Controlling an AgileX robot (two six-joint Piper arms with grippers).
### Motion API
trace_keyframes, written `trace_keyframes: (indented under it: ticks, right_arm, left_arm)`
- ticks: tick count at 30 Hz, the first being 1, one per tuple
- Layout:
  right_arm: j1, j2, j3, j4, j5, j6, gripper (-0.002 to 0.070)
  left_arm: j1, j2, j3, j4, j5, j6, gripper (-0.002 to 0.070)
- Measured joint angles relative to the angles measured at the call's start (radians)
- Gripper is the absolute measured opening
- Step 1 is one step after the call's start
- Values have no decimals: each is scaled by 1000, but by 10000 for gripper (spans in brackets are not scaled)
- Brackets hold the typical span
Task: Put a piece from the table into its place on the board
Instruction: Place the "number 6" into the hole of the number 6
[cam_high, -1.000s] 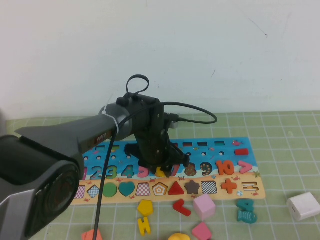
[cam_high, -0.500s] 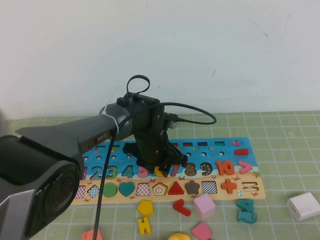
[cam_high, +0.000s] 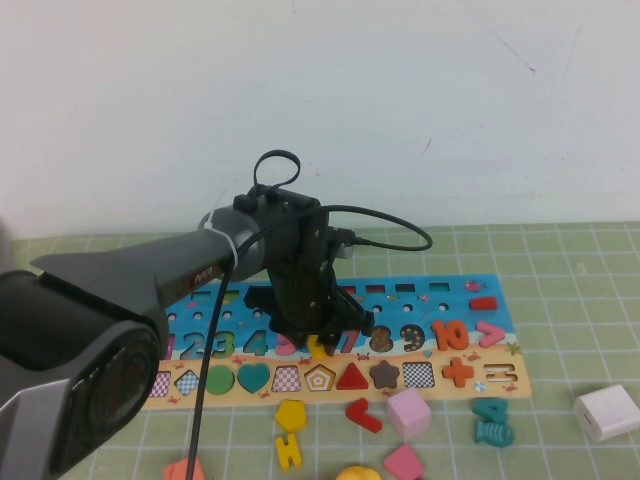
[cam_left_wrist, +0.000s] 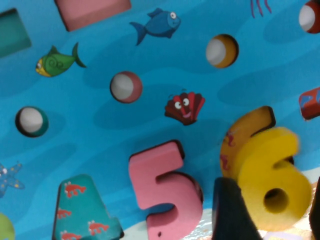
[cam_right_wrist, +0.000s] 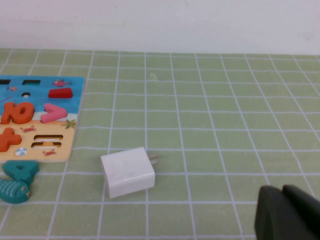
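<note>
Now yellow 6 (cam_left_wrist: 272, 182) between left hand (cam_left_wrist: 272, 212) fingers, over board (cam_left_wrist: 100, 120).

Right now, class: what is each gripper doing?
Left gripper: over the board, fingers either side of the yellow 6, which sits askew over its slot.
Right gripper: parked by the white block, holding nothing.

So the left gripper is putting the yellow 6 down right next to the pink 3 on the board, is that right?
Not quite. The number beside the yellow 6 is a pink 5, not a 3; the left wrist view shows it clearly. The rest holds: the left gripper is over the board, opening to let go of the 6 askew over its slot. The right gripper sits apart over the table.
</note>
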Motion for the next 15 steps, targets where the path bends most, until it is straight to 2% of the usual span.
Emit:
trace_keyframes:
  ticks: [15]
  right_arm:
    - [0,0,0,0,0,0,-1]
  left_arm:
    - [0,0,0,2,-2,0,322]
